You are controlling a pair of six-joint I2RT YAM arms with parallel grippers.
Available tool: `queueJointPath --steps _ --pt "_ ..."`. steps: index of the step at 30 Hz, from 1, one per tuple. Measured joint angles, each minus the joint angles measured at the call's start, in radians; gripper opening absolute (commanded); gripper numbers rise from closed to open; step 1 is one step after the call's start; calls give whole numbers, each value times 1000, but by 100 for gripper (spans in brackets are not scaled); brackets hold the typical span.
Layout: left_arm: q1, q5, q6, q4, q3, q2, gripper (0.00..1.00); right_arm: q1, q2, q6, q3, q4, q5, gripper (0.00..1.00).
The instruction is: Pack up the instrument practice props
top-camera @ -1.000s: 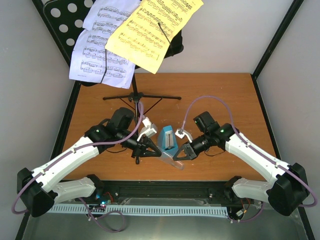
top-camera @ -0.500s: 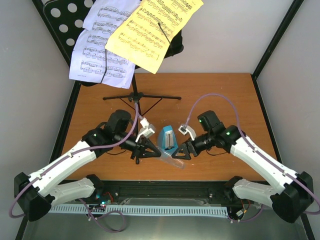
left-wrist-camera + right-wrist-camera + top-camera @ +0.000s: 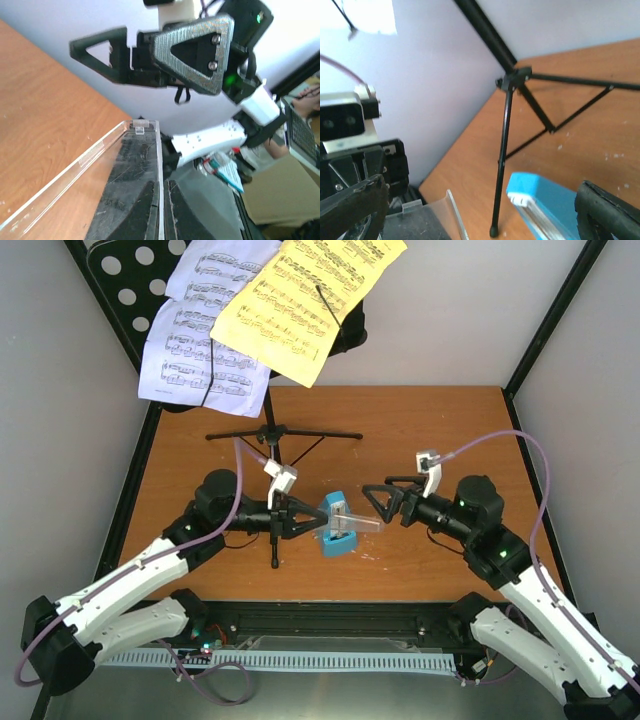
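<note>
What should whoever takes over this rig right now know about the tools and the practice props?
Left tool: shut on a wall of the clear cover, high over the table.
Right tool: open, empty, just right of the cover, apart from it.
Blue metronome: tilted at mid-table by the left tool; the cover seems not seated on it.
Music stand: upright at the back, yellow and white pages on its desk.
Done: cover grasped. Left: close the metronome, take down the pages, pack everything.
</note>
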State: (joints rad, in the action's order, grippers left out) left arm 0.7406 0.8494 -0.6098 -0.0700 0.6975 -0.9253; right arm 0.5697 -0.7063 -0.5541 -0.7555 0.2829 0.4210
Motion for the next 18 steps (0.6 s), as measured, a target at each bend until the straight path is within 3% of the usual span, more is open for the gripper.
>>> queueJointPath --steps 11,18 --pt "0 -259 -217 -309 -44 68 0 -1 151 -243 179 -386 -183 100" --pt "0 -356 -314 -429 -59 68 0 37 94 -331 267 -640 -197 100"
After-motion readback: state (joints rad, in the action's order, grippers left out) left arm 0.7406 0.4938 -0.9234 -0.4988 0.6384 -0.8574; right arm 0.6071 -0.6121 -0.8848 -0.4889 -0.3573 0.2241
